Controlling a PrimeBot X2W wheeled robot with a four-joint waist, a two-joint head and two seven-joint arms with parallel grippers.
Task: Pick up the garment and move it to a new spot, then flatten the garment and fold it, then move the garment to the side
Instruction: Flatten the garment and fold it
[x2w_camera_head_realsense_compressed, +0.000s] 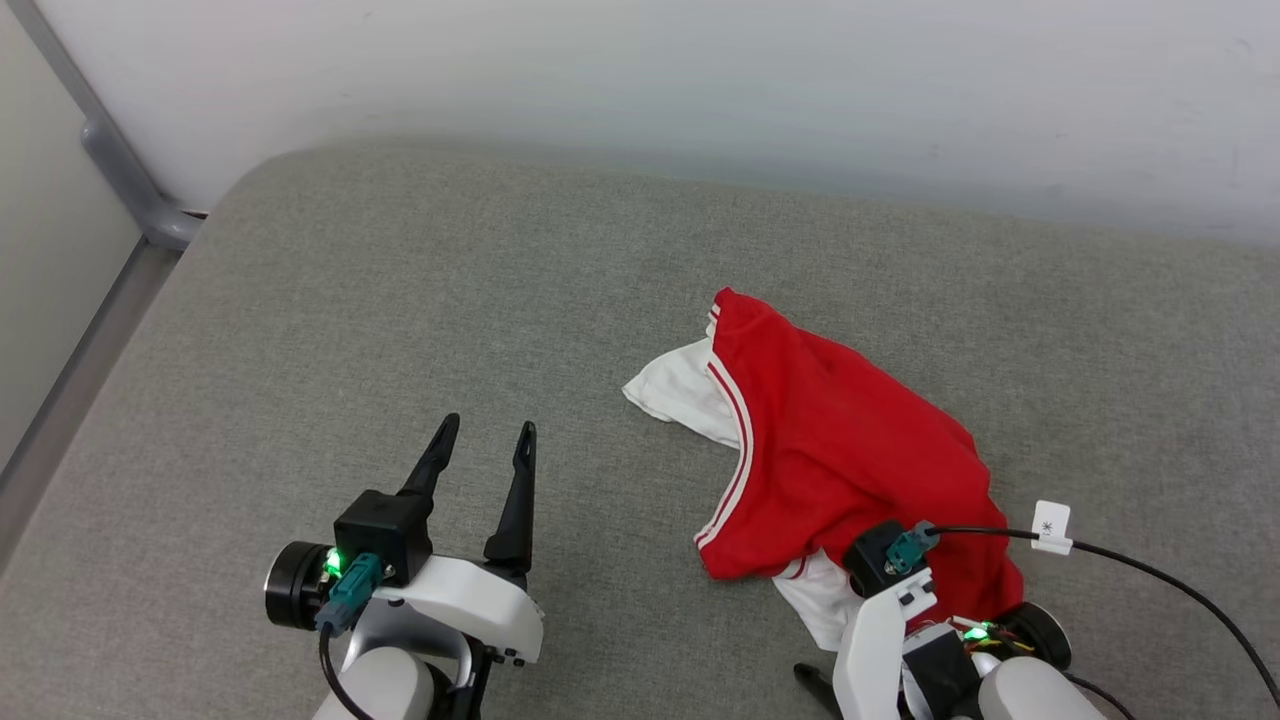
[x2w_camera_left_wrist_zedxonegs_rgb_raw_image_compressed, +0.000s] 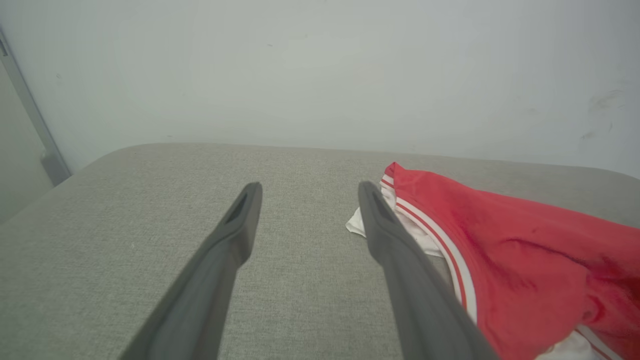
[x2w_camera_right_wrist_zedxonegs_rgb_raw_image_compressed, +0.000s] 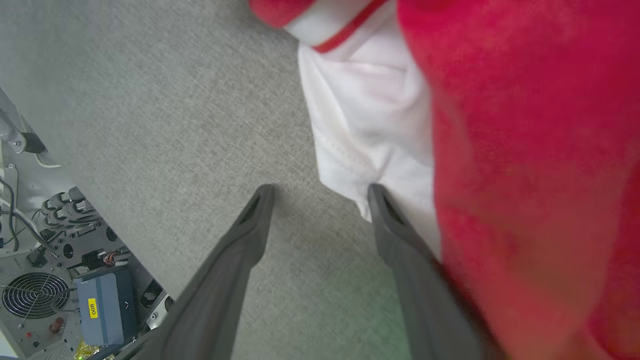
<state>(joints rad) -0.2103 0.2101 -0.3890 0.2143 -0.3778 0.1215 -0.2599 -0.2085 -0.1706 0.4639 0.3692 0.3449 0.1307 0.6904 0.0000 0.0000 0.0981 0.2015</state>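
Broadly, a pale wall (x2w_camera_head_realsense_compressed: 700, 80) stands behind a grey fabric-covered bench (x2w_camera_head_realsense_compressed: 350, 330) with rounded corners. On the right half of the bench lies the garment (x2w_camera_head_realsense_compressed: 830, 440), crumpled with its red body uppermost. One white sleeve pokes out toward the bench's middle and another white part shows at the near edge, with red-and-white striped trim running along the seam.

The left hand (x2w_camera_head_realsense_compressed: 490, 425) hangs over bare bench to the left of the garment, apart from it, its two dark fingers spread and nothing between them. The right hand (x2w_camera_right_wrist_zedxonegs_rgb_raw_image_compressed: 321, 189) sits at the near edge of the garment, fingers likewise parted and empty. In the right wrist view one fingertip (x2w_camera_right_wrist_zedxonegs_rgb_raw_image_compressed: 380, 200) lies right at the hem of the white sleeve, with red cloth alongside that finger; whether it touches the cloth I cannot tell.

A black cable (x2w_camera_head_realsense_compressed: 1150, 570) with a small white tag (x2w_camera_head_realsense_compressed: 1050, 527) runs from the right wrist across the bench.
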